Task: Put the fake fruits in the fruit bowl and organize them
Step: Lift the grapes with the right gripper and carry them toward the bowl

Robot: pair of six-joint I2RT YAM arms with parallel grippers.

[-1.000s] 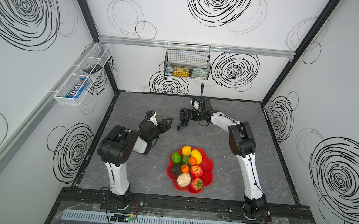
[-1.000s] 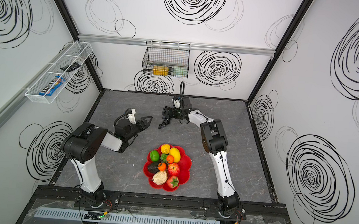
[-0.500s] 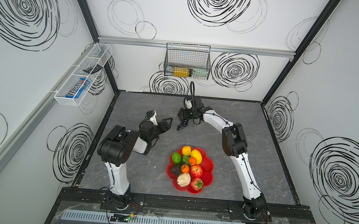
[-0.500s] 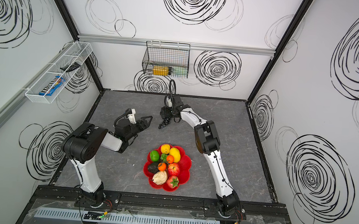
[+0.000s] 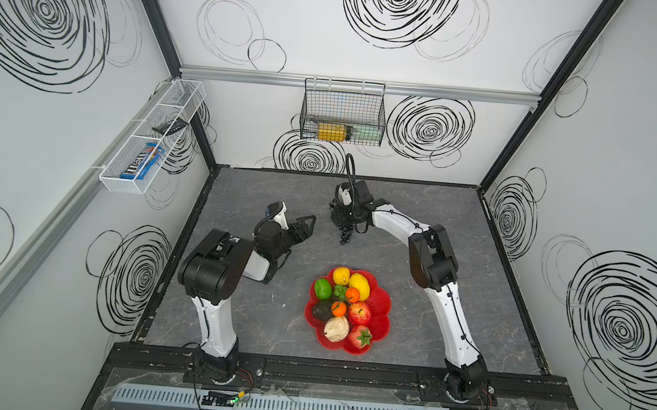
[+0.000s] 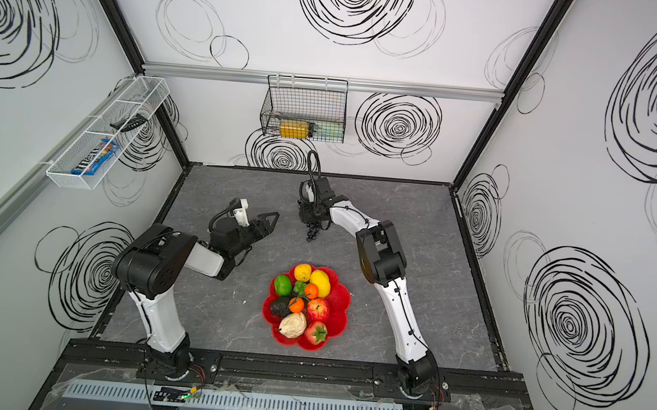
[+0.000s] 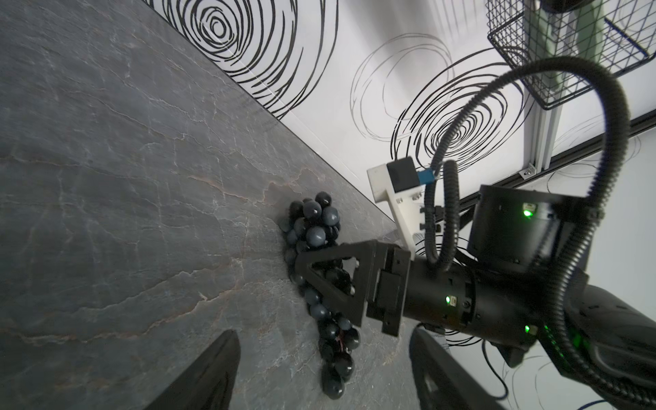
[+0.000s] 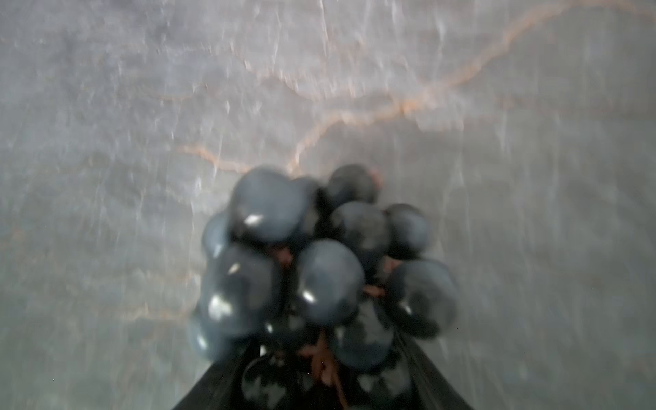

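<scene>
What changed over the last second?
The right hand moved left in both top views, came down over the grapes and closed in around them; a firm grip isn't clear. The grapes have shifted, their lower end now further right. The open left hand and the fruit in the bowl stayed put.

open table [image 5: 375, 258] between black grapes [image 5: 344, 236] and fruit bowl [image 5: 381, 317], left arm [image 5: 213, 273] alongside
</scene>
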